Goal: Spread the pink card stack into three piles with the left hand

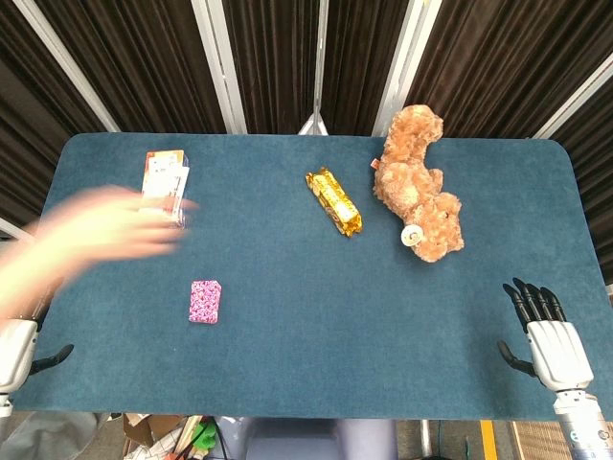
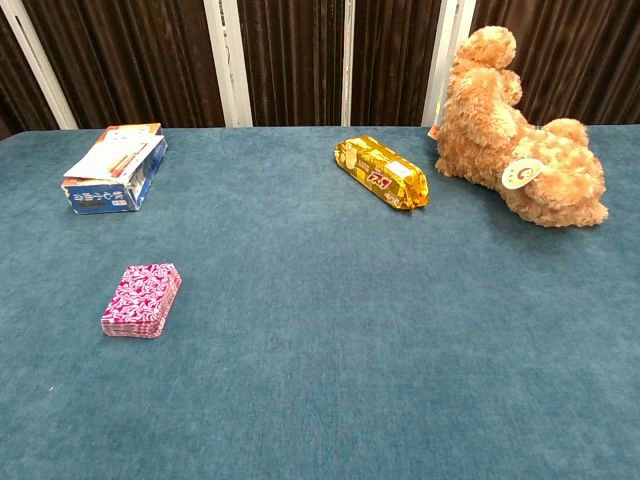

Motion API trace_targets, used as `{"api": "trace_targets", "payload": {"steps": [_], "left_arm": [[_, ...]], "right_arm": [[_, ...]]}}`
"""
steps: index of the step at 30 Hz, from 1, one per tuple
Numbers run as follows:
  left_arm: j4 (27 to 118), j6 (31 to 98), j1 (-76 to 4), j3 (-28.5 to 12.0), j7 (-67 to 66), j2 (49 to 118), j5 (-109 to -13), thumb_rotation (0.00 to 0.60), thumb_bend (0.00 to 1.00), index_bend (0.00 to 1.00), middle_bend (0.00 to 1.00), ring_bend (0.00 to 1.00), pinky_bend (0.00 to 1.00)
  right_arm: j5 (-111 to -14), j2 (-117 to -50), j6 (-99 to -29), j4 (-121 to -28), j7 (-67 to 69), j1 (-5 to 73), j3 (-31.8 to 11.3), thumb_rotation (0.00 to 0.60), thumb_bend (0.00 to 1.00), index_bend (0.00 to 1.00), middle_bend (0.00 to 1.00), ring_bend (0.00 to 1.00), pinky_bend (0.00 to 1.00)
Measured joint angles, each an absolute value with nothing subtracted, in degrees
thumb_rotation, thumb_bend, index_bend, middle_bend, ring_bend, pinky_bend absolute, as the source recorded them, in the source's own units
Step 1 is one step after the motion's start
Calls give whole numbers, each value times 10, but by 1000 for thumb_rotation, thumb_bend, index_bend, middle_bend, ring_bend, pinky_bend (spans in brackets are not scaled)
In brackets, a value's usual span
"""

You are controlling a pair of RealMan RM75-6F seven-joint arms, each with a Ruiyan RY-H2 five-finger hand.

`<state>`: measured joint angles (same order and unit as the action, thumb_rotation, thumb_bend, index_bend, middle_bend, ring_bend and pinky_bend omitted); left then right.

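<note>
At the near left edge of the table (image 1: 316,374), head view: left hand (image 1: 16,351) only partly in frame, white palm and one dark digit poking sideways toward the centre; rest of the fingers hidden under a blurred pale arm (image 1: 91,232), so released or clenched cannot be told. Nothing seen held. Pink card stack (image 1: 205,301) (image 2: 142,300) lying flat on the blue cloth as one squared pile, well apart from those fingers, ahead of them and toward the table's middle. Beyond the cards, further from the fingers, an open blue-and-white box (image 1: 165,182) (image 2: 115,168) with papers sticking out, tip of the blurred arm overlapping it. At the near right edge: right hand (image 1: 544,331) palm down, dark fingers (image 1: 533,302) straight and spread, released, grasping nothing. Well ahead of those fingertips, tan teddy bear (image 1: 419,187) (image 2: 520,130) lying on its side at the far edge; just beside it, toward the centre, gold snack packet (image 1: 333,201) (image 2: 381,172), set diagonally, not touching the bear.
</note>
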<state>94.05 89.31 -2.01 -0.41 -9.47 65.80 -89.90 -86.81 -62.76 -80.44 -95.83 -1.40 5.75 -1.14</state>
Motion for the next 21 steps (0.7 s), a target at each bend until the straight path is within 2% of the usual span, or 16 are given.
{"api": "trace_targets", "payload": {"steps": [12,19,21], "left_arm": [[952,865,-28,-4,-106,656,-884,600,170,0,0,0,0],[1016,776,-73,-21,-187,650,-823,600,170,3,0,0,0],[1035,752,-90,-29,-222,653,-795,600,196,54,0,0,0]], "right_arm": [[-867,-628,-804,-961,-13,57,-11,600,362,0,0,0,49],[-869,-627,-799,-960,-9,60,-11,600,363,0,0,0,49],[-869,-626,-799,-960,-7,60,-10,600,363,0,0,0,49]]}}
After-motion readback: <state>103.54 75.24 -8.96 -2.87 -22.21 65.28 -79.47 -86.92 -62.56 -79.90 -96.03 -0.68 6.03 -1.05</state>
